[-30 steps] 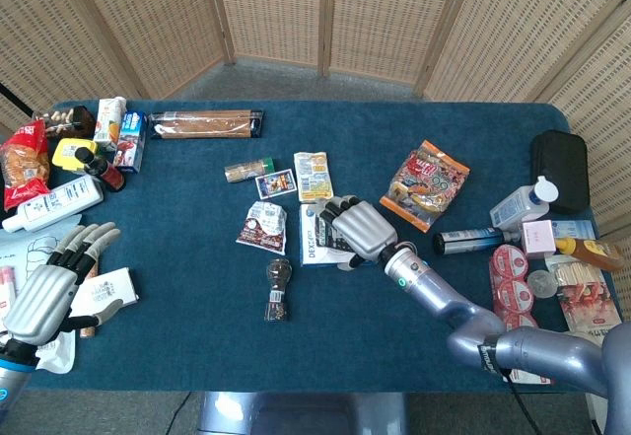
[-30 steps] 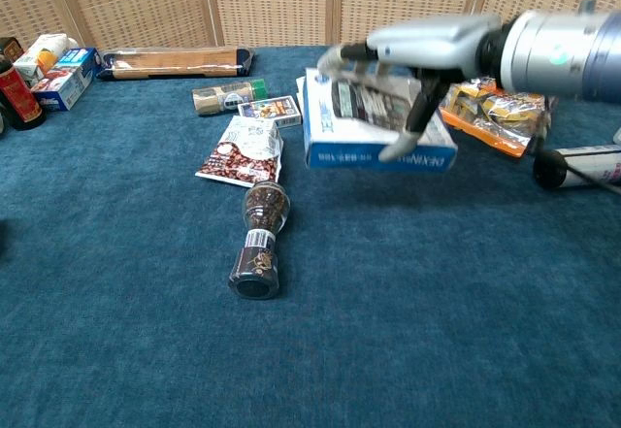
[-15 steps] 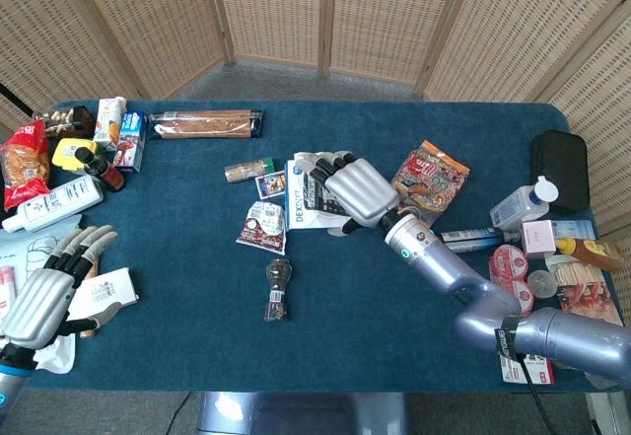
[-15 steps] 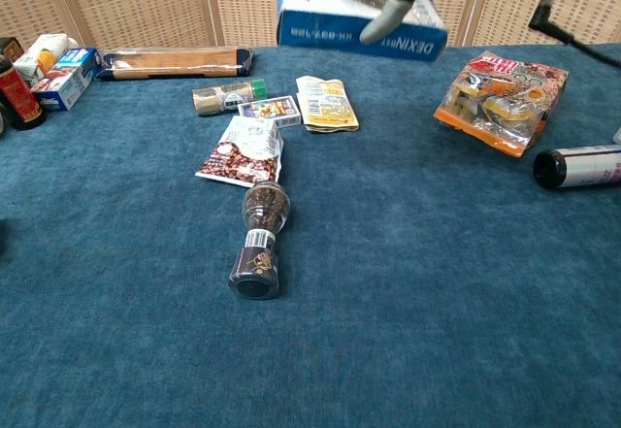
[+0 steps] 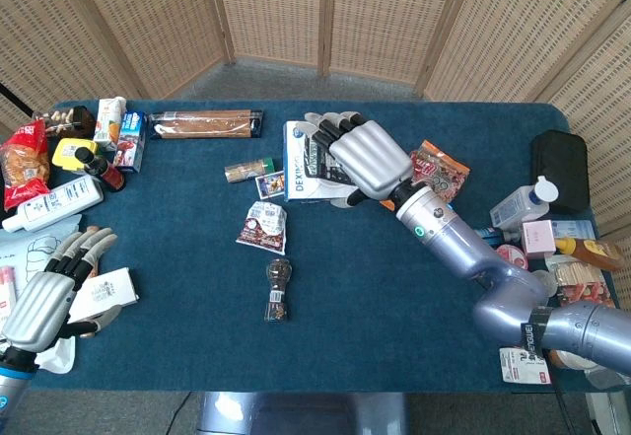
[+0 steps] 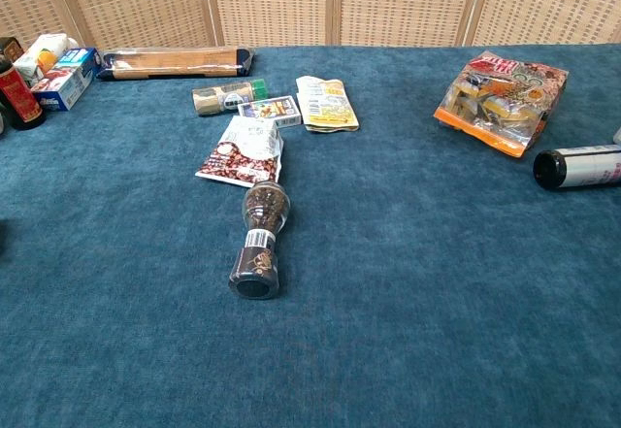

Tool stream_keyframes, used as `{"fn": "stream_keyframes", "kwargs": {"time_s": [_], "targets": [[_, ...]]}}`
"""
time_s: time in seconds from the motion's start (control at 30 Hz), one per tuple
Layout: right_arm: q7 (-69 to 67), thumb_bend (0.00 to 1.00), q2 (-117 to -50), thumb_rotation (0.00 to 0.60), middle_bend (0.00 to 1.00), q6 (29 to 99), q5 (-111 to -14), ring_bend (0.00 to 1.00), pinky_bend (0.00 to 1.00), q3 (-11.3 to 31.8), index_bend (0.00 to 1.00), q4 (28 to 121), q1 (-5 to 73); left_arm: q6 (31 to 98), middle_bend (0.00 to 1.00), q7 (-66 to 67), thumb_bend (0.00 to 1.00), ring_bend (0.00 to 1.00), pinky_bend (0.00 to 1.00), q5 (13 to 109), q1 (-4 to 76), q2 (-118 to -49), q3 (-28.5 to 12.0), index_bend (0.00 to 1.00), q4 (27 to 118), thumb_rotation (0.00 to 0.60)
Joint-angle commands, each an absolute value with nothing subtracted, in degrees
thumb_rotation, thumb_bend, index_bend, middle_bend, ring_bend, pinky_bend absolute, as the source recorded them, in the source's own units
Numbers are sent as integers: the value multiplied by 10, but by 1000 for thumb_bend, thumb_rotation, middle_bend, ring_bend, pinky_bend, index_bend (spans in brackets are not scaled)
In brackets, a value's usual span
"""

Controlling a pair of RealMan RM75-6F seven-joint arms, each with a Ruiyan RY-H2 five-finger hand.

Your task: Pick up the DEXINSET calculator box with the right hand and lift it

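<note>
The white and blue DEXINSET calculator box (image 5: pixel 299 163) hangs in the air well above the blue table (image 5: pixel 394 287) in the head view. My right hand (image 5: pixel 360 159) grips it from above, fingers wrapped over its far side. Neither the box nor the right hand shows in the chest view. My left hand (image 5: pixel 49 292) hovers above the table's near left edge, fingers apart and holding nothing, beside a small white box (image 5: pixel 106 292).
Below the lifted box lie a coffee pouch (image 6: pixel 243 151), a pepper grinder (image 6: pixel 260 239), a card pack (image 6: pixel 272 111) and a yellow sachet (image 6: pixel 326 104). An orange snack bag (image 6: pixel 503 98) and a black tube (image 6: pixel 577 167) lie right. Bottles and cartons crowd both table ends.
My right hand has raised the calculator box from the table, up and away from me, until it left the top of the chest view. The left hand has barely moved.
</note>
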State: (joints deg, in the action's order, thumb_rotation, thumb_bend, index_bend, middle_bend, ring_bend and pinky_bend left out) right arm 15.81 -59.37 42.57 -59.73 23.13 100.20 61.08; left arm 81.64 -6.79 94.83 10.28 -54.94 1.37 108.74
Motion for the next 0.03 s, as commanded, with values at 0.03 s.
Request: {"fn": "stream_keyframes", "kwargs": {"time_s": [0.03], "targets": [[157,247,-587,600,413,428,-594,889,813,229,0,1007,612,815,0,-67,293,0,0,949,105,-550,11,0,1089,600]]}}
